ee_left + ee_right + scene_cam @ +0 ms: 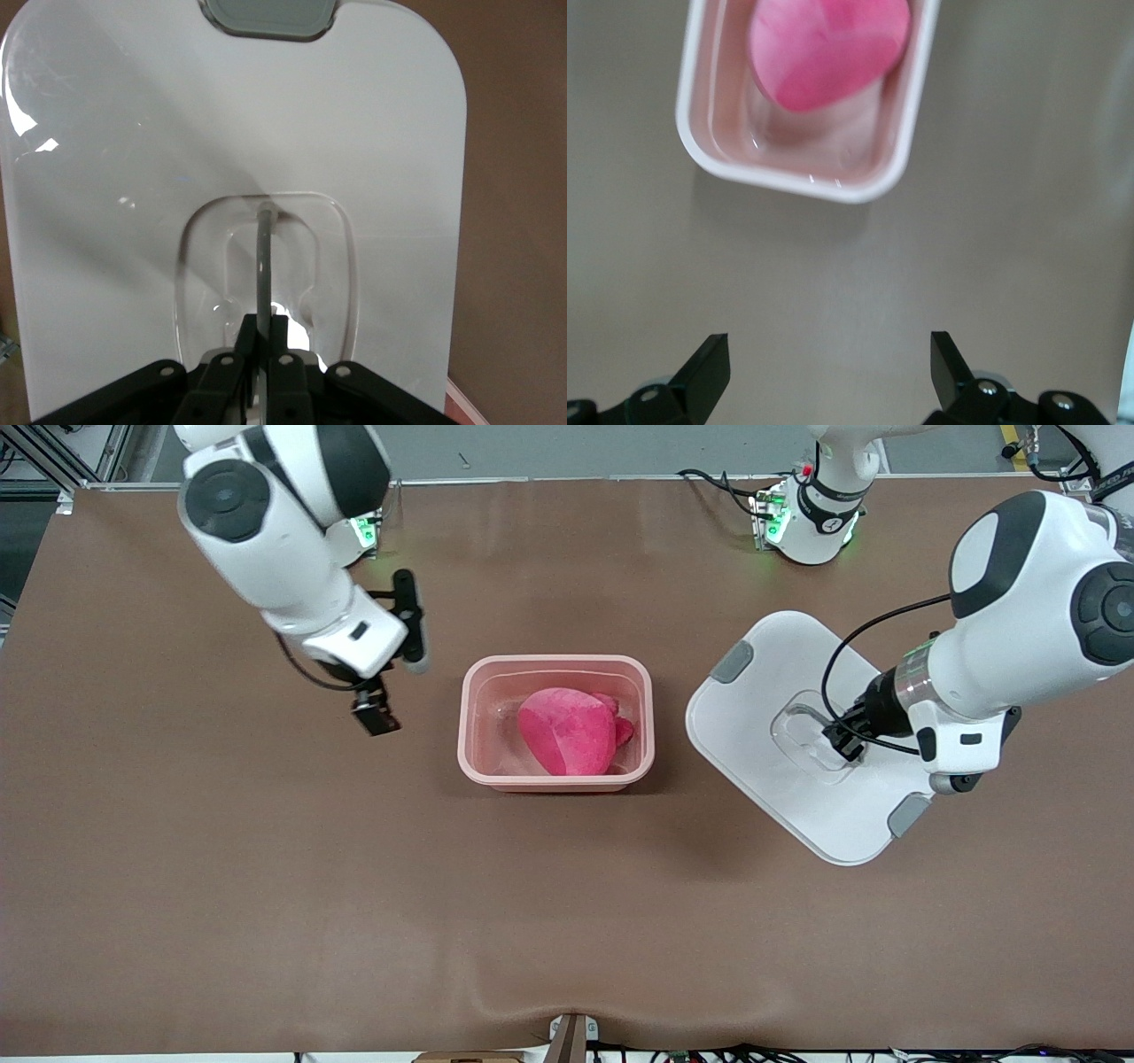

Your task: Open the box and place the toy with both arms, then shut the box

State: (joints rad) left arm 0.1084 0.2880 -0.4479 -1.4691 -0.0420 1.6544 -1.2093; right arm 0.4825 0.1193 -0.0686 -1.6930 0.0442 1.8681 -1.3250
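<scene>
Left hand (260, 341) is clenched on the lid's (762, 691) clear handle (261, 266), lid beside the open box (496, 771) toward that arm's end of the bench (221, 886). Right hand (830, 367), splayed and empty, moves over bare bench by the box; the toy (567, 731) sits inside. With such a thin pinch, I'd worry the lid swings and lands crooked.
</scene>
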